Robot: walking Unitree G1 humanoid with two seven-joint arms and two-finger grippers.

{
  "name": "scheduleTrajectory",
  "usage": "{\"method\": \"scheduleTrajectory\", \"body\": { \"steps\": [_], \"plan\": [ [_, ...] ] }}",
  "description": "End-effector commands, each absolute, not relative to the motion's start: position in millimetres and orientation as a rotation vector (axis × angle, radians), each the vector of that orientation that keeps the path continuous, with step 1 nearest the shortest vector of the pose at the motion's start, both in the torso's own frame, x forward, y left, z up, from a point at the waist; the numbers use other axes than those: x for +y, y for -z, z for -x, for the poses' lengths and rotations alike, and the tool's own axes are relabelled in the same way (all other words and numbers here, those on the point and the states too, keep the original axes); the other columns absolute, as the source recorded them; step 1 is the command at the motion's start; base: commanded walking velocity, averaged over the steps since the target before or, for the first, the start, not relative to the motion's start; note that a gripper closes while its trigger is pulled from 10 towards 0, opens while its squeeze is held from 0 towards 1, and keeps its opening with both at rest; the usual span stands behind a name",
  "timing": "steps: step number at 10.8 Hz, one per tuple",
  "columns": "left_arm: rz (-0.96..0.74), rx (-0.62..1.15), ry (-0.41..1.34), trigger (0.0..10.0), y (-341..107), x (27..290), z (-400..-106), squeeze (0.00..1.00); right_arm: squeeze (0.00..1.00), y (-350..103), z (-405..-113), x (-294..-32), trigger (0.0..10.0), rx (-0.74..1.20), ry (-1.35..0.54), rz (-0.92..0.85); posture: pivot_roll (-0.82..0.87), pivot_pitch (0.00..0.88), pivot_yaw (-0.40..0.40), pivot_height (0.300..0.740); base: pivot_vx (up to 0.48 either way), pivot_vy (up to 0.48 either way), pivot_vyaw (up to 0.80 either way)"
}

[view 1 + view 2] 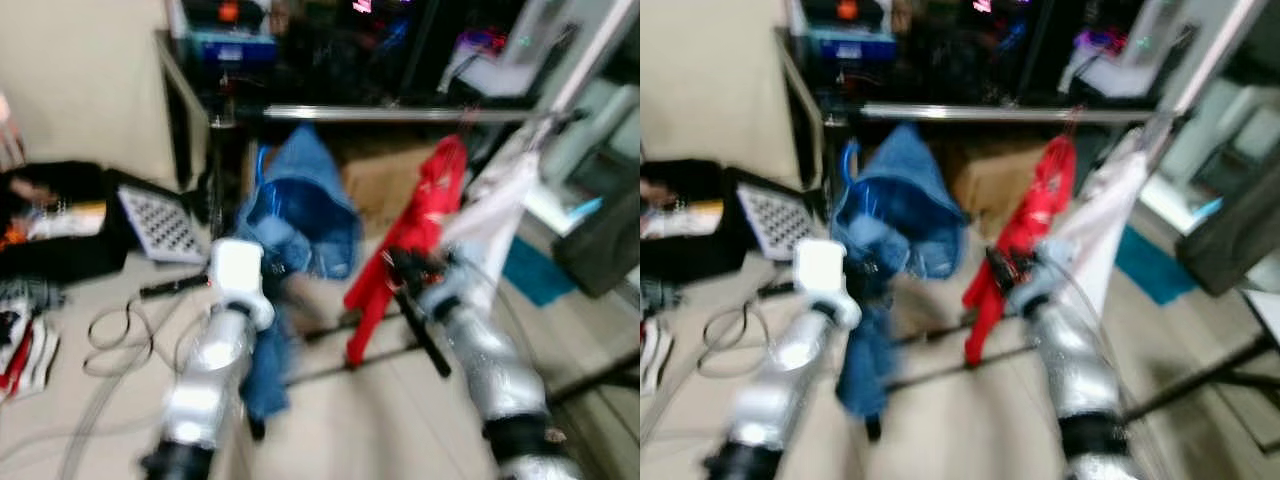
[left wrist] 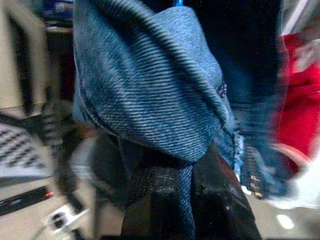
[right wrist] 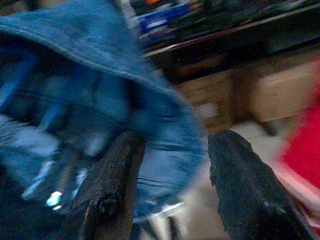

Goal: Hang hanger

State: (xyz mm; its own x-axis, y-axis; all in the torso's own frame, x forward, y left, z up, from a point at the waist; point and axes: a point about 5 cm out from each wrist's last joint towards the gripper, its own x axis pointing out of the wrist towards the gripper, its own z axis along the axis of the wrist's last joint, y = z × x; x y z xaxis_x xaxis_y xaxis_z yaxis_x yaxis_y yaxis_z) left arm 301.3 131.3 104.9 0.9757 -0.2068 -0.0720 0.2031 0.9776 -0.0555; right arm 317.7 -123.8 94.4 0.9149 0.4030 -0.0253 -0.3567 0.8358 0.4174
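Pinching a fold of the denim garment between the 2 fingers of the left gripper, carrying it on its blue hanger just below the rail; holding the right gripper wide beside it. Judging next: lifting the hook onto the rail, left of the red garment.

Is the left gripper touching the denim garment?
Touching. The left wrist view shows the left gripper with denim garment fabric pinched between its fingers.
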Motion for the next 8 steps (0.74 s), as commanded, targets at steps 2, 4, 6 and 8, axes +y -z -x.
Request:
{"method": "scheduleTrajectory", "body": {
  "steps": [2, 4, 6, 8],
  "plan": [
    [0.070, 0.073, 0.262, 10.0, -108, 115, -301, 0.00, 0.00, -96, -319, -139, 10.0, 0.109, -0.360, -0.400, 0.16, 0.015, -0.130, 0.740, 0.000, 0.000, 0.00],
    [0.060, 0.058, 0.251, 10.0, -115, 123, -310, 0.00, 0.00, -96, -319, -139, 10.0, 0.107, -0.362, -0.400, 0.16, 0.017, -0.132, 0.740, 0.000, 0.000, 0.00],
    [0.049, 0.049, 0.248, 10.0, -121, 132, -316, 0.00, 0.00, -96, -319, -137, 10.0, 0.107, -0.367, -0.400, 0.16, 0.017, -0.130, 0.740, 0.127, 0.000, 0.00],
    [0.058, 0.043, 0.242, 10.0, -122, 134, -317, 0.00, 0.00, -97, -319, -136, 10.0, 0.104, -0.368, -0.402, 0.16, 0.020, -0.130, 0.740, 0.469, 0.000, 0.00]
  ]
}}
